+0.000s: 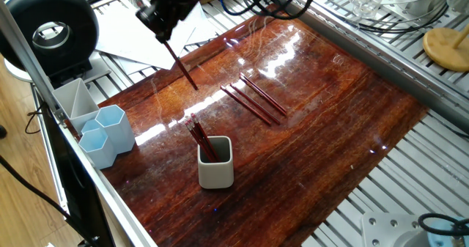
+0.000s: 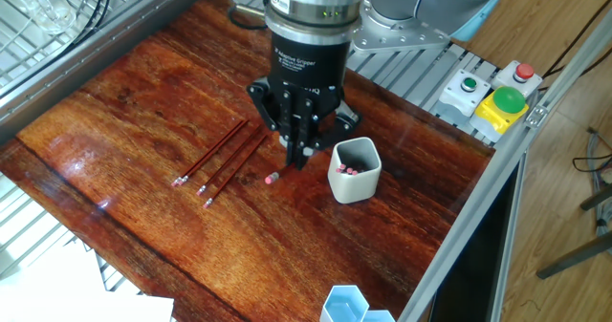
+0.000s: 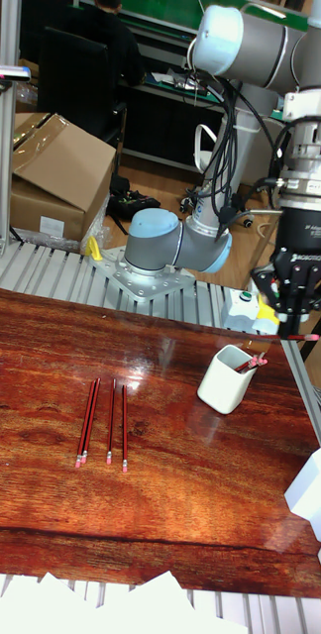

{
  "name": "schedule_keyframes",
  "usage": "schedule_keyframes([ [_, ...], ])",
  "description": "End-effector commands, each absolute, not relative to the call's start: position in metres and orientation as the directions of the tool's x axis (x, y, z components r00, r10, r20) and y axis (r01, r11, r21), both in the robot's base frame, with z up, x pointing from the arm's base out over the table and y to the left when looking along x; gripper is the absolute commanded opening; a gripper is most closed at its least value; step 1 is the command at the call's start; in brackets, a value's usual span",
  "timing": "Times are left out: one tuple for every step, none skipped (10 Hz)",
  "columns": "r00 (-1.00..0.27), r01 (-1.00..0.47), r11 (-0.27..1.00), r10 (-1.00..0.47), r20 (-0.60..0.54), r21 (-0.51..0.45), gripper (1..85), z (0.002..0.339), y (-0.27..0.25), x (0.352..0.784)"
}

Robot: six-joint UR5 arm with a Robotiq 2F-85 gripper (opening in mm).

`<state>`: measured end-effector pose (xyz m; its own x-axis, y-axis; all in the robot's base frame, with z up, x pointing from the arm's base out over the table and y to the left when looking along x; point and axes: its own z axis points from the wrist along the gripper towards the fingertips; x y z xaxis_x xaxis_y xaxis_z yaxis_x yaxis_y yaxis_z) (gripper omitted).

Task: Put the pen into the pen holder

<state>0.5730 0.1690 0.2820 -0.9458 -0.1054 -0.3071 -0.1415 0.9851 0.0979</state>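
Note:
My gripper (image 1: pixel 163 36) is shut on a dark red pen (image 1: pixel 181 67), which hangs tilted above the wooden table (image 1: pixel 330 122), plain end lowest. In the other fixed view the gripper (image 2: pixel 298 160) stands just left of the off-white pen holder (image 2: pixel 352 188), and the pen (image 2: pixel 275 176) pokes out down-left. The tall fixed view shows the pen (image 3: pixel 269 338) lying near level under the gripper (image 3: pixel 297 329), just above the pen holder (image 3: pixel 220 386). The pen holder (image 1: pixel 218 175) contains several pens. Four more pens (image 1: pixel 253 100) lie flat on the table.
Pale blue hexagonal cups (image 1: pixel 106 133) and a grey tray (image 1: pixel 73 100) stand at the table's left edge. Papers (image 1: pixel 139 34) lie behind the table. A button box (image 2: pixel 492 97) sits on the metal frame to the right of the pen holder.

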Motion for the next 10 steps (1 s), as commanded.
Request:
schedule_keyframes([
  [-0.968,-0.095,0.993,-0.075,-0.239,0.075,1.0,0.274,0.157,0.555],
  [-0.970,-0.083,0.995,-0.067,-0.235,0.059,1.0,0.273,0.152,0.555],
  [-0.975,-0.065,0.994,-0.046,-0.216,0.082,1.0,0.272,0.157,0.550],
  [-0.981,-0.060,0.996,-0.046,-0.190,0.066,1.0,0.271,0.152,0.544],
  [-0.980,-0.052,0.996,-0.037,-0.193,0.072,1.0,0.271,0.153,0.545],
  [-0.973,-0.053,0.995,-0.033,-0.228,0.082,1.0,0.273,0.156,0.554],
  [-0.960,-0.055,0.992,-0.022,-0.278,0.110,1.0,0.274,0.163,0.557],
  [-0.950,-0.059,0.991,-0.019,-0.312,0.118,1.0,0.267,0.166,0.552],
  [-0.943,-0.056,0.991,-0.013,-0.332,0.118,1.0,0.259,0.169,0.548],
  [-0.938,-0.053,0.993,-0.014,-0.347,0.102,1.0,0.251,0.170,0.542],
])
